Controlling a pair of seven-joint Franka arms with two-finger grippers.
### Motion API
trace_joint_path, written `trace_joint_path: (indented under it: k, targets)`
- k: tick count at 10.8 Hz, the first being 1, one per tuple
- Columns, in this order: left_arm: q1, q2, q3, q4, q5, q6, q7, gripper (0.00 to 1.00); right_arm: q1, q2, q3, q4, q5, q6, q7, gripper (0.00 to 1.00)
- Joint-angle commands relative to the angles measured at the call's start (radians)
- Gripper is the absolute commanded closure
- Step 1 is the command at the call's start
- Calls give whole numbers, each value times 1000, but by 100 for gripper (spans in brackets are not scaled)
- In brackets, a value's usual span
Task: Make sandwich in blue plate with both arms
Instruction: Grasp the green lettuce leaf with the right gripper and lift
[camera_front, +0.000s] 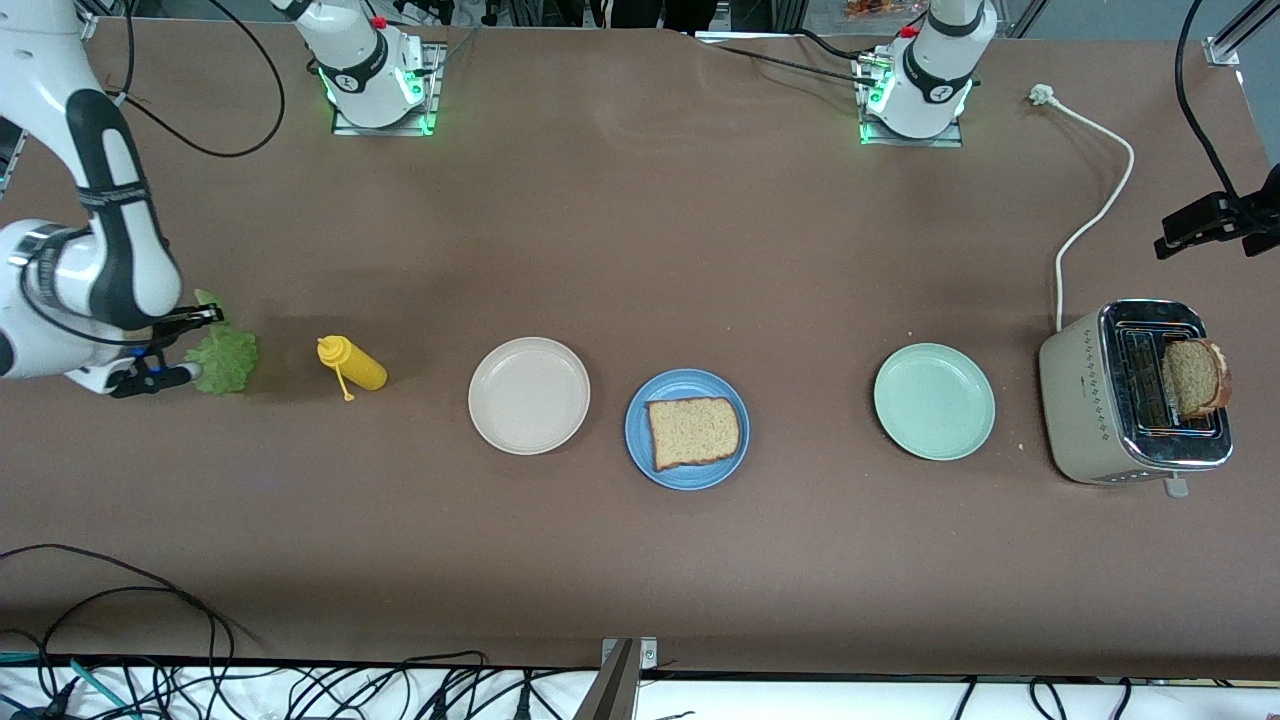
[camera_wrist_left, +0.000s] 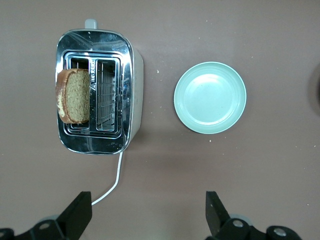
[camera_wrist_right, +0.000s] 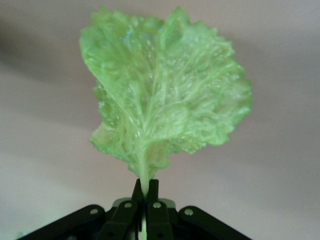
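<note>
The right pincer (camera_front: 190, 345) was clamped on the lettuce leaf's (camera_front: 224, 358) stem above the bench (camera_front: 640, 250), at nine o'clock from the mustard bottle (camera_front: 353, 364). The left pincer (camera_wrist_left: 149, 216) hung open over the toaster (camera_front: 1135, 395). One bread slice (camera_front: 694, 432) lay on the blue plate (camera_front: 640, 440).

With twelve o'clock toward the robots' bases, a bread slice (camera_front: 695, 432) lies on the middle plate (camera_front: 636, 432). At its nine o'clock come an empty plate (camera_front: 529, 395), a bottle (camera_front: 352, 364), then lettuce (camera_front: 224, 358) in the right hand (camera_front: 205, 344). At three o'clock sit another plate (camera_front: 934, 401), then a toaster (camera_front: 1085, 405) holding a second slice (camera_front: 1195, 378).
</note>
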Motion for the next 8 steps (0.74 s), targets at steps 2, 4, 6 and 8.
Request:
trace_joint_path:
  k: [2,4,6,8]
  targets:
    - [17,11,-17,26,-2,-32,-7,0,-1,-10,103,362,16,-351,3,100]
    - [16,11,-17,28,-3,-34,-5,0,-1,-13,206,487,14,-402,22,100]
    - [17,13,-14,28,-3,-34,-4,0,-4,-19,327,535,16,-409,85,100]
    - [17,13,-14,28,-3,-34,-4,0,-3,-34,411,565,75,-399,165,100]
